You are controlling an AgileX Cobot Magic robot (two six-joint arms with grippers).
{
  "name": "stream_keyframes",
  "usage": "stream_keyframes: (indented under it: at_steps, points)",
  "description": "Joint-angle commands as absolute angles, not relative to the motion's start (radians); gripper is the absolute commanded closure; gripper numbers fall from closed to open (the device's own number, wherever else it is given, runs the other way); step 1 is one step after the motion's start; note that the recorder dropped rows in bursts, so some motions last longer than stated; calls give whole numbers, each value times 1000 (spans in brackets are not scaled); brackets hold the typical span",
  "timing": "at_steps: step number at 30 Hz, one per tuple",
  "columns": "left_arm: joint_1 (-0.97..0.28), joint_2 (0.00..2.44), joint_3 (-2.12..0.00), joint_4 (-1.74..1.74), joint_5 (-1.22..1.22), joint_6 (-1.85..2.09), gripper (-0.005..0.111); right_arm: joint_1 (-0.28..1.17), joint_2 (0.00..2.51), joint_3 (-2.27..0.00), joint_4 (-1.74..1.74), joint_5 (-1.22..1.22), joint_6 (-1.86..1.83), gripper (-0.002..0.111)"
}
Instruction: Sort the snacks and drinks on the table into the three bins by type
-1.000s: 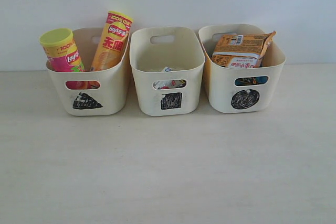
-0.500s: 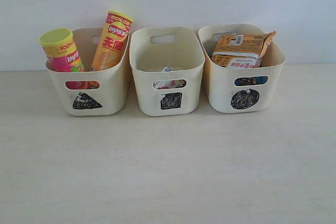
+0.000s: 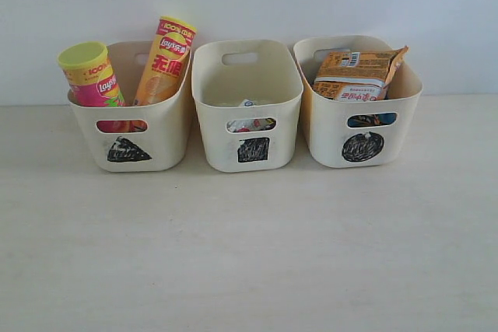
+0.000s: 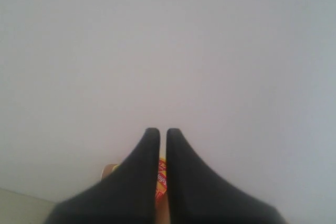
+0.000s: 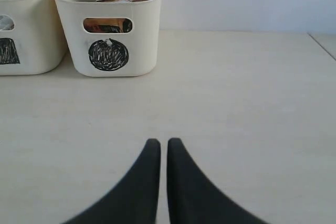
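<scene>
Our left gripper [image 4: 158, 134] is closed tight on nothing and faces a plain wall. Our right gripper [image 5: 158, 144] is likewise closed and empty, above the table [image 5: 236, 103] and well back from the circle bin [image 5: 142, 40]. The pink chip tube [image 3: 89, 75] and the yellow-orange chip tube [image 3: 166, 60] lean in the triangle bin [image 3: 167, 134]. White packaging [image 3: 249, 124] lies low in the square bin [image 3: 214, 145], too hidden for us to identify. The orange bag [image 3: 354, 71] tops the circle bin.
</scene>
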State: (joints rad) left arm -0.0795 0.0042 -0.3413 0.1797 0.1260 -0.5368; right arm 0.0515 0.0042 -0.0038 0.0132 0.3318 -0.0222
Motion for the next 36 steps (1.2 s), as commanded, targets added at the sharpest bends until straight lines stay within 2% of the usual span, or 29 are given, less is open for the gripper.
stream_keyframes:
  at_steps: [1, 6, 14, 29, 36]
  points:
    - [-74, 0, -336, 175, 128, -530, 103, 50, 0, 0, 13, 328, -22, 106]
    - [-74, 0, -336, 167, 130, -511, 103, 50, 0, 0, 13, 328, -22, 106]
    - [-74, 0, -323, -43, 211, -150, 103, 50, 0, 0, 13, 328, -22, 106]
    - [-10, 0, -50, -161, 128, -75, 103, 50, 0, 0, 13, 328, -22, 106]
    - [-10, 0, 0, -161, 127, -47, 103, 50, 0, 0, 13, 328, -22, 106]
